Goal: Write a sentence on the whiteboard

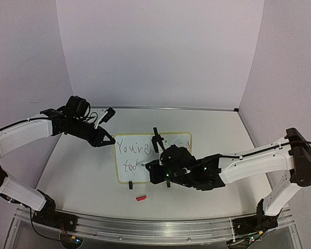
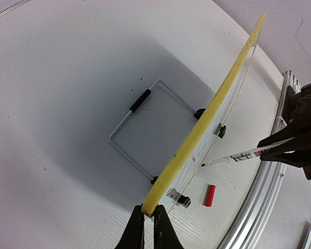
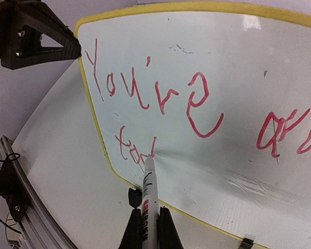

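The whiteboard (image 1: 145, 155) with a yellow frame stands tilted on the table. Its red handwritten sentence (image 3: 155, 93) reads "You're a…" on the top line and "tod" (image 3: 132, 148) on the second line. My left gripper (image 1: 110, 141) is shut on the board's upper left corner; the left wrist view shows the jaws pinching the yellow edge (image 2: 197, 137). My right gripper (image 1: 167, 174) is shut on a white marker (image 3: 149, 202), whose tip touches the board at the "d". The marker also shows in the left wrist view (image 2: 243, 154).
A red marker cap (image 1: 140, 197) lies on the table in front of the board; it also shows in the left wrist view (image 2: 210, 195). A wire stand (image 2: 140, 129) props the board from behind. The aluminium rail (image 1: 145, 223) runs along the near edge.
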Controlling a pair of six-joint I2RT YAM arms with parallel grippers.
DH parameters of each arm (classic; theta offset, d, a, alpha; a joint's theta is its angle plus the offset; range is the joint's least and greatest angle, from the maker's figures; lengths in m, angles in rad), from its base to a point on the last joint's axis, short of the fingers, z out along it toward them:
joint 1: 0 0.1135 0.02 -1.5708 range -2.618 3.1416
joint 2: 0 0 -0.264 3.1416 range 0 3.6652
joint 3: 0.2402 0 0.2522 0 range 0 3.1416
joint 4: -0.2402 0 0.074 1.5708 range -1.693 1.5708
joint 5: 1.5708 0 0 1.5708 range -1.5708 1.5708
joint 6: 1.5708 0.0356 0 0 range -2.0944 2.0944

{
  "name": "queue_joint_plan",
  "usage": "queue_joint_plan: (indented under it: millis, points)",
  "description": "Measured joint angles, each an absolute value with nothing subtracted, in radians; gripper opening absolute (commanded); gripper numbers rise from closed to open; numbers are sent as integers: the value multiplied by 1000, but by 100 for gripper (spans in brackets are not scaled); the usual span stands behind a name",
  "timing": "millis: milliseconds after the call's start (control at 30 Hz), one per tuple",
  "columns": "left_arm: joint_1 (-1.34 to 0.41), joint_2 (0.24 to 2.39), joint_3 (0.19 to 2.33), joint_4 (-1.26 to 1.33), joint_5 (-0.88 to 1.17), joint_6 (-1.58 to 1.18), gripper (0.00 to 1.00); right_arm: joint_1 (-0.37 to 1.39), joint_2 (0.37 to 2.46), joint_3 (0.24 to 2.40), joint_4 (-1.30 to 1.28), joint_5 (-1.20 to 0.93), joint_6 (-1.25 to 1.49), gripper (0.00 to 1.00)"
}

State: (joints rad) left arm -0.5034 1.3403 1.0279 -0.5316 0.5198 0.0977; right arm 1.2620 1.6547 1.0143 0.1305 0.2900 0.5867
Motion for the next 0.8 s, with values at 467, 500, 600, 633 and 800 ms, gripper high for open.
queue_joint_plan:
  millis: [467, 500, 600, 633, 800]
  points:
    - [-503, 1341, 1028, -531, 520, 98, 0, 1264, 1672, 1004, 109, 281, 607, 0]
    - [-503, 1341, 1028, -531, 520, 97, 0, 1264, 1672, 1004, 110, 285, 606, 0]
    - [-503, 1341, 1028, -531, 520, 98, 0, 1264, 1670, 1003, 111, 296, 605, 0]
    - [-503, 1341, 1028, -531, 520, 98, 0, 1264, 1669, 1003, 112, 298, 603, 0]
    - [-503, 1341, 1028, -531, 520, 98, 0, 1264, 1661, 1003, 129, 302, 598, 0]
